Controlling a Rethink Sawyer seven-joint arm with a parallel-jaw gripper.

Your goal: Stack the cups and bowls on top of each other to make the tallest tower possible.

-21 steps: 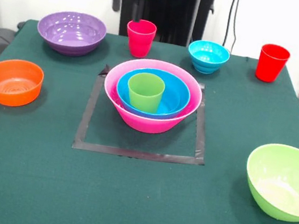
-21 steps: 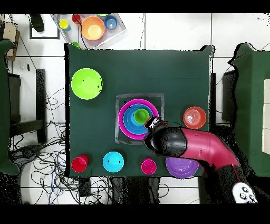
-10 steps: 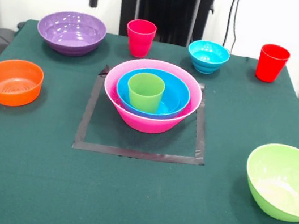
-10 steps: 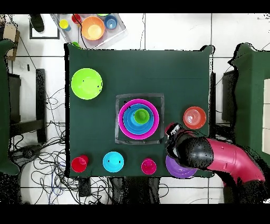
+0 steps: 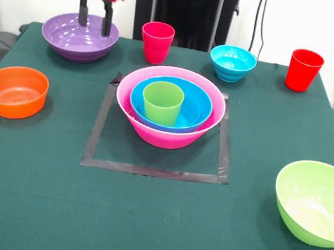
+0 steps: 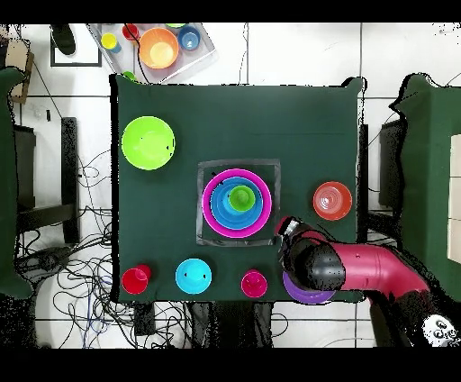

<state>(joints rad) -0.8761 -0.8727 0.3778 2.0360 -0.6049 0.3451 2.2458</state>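
Note:
The tower stands inside a grey tape square (image 5: 93, 145): a big pink bowl (image 5: 171, 137) holds a blue bowl (image 5: 198, 108), and a light green cup (image 5: 162, 103) sits upright in that. My gripper (image 5: 94, 22) is open, its two black fingers hanging down in front of the purple bowl (image 5: 64, 31) at the back left. A pink-red cup (image 5: 156, 42), a small blue bowl (image 5: 232, 63) and a red cup (image 5: 304, 70) line the far edge. An orange bowl (image 5: 13, 91) sits at the left and a lime green bowl (image 5: 318, 201) at the near right.
In the overhead view my red arm (image 6: 369, 270) covers most of the purple bowl (image 6: 302, 296). A clear tray (image 6: 153, 45) with small coloured dishes lies off the table's near right corner. Cables run over the floor around the table.
My gripper left the spot beside the tower, swung left in the front view past the pink-red cup, and came down in front of the purple bowl. No cup or bowl has moved.

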